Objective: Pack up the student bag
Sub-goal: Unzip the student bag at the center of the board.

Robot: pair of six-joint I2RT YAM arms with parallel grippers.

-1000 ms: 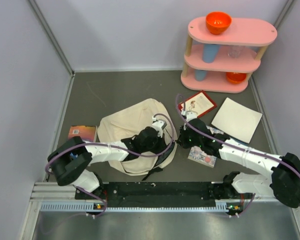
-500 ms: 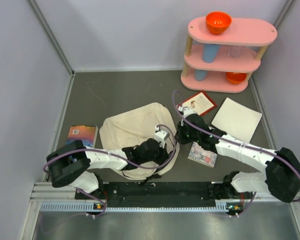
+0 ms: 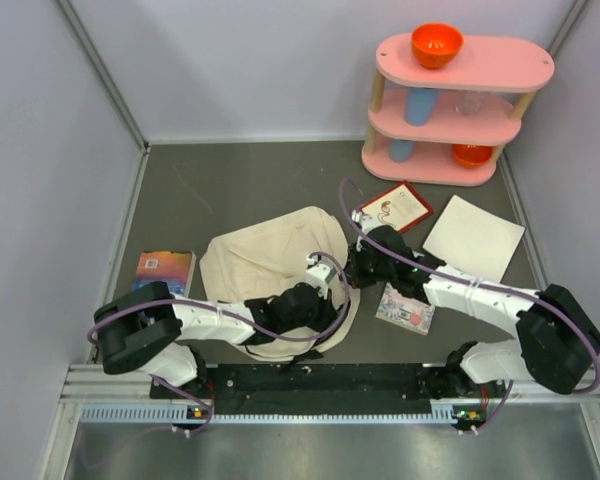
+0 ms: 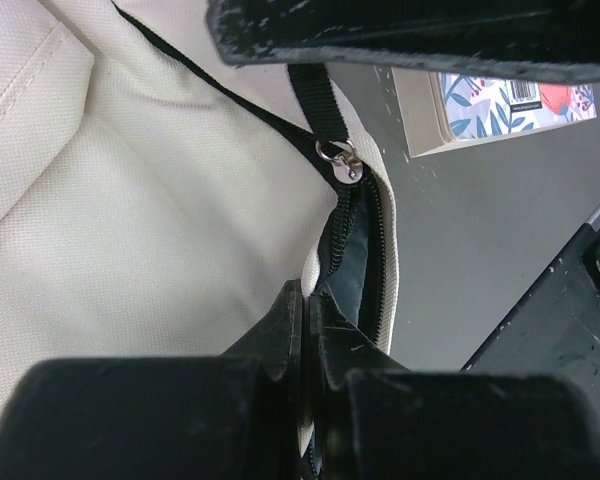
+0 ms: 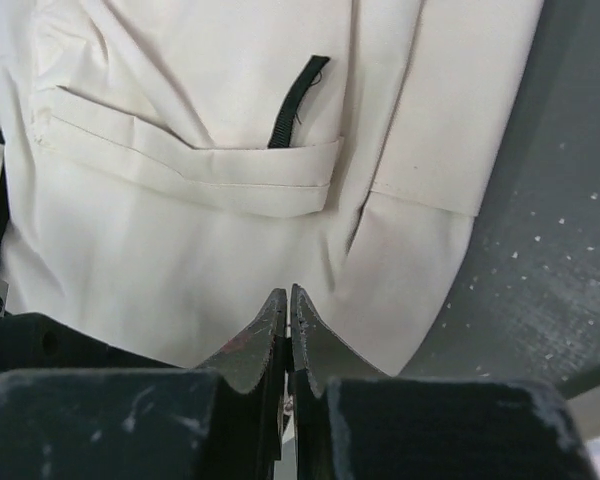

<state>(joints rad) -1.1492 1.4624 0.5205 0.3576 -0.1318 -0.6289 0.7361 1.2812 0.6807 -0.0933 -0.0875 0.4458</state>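
Left fingers (image 4: 278, 335): clenched on the zip edge (image 4: 358, 240) of the bag (image 3: 265, 255). Right fingers (image 5: 248, 350): clenched on the zip's black pull strap. Bag lies slumped on the worktop (image 3: 230, 180), centre-left. Judged light, soft and floppy: take hold at zip trim or straps, not loose cloth.

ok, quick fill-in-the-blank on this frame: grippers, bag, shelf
1. The left gripper and right gripper both have their jaws ___.
2. The zip along the edge of the bag is ___ in colour.
3. The bowl on the top tier of the shelf is ___.

Missing words: shut; black; orange.
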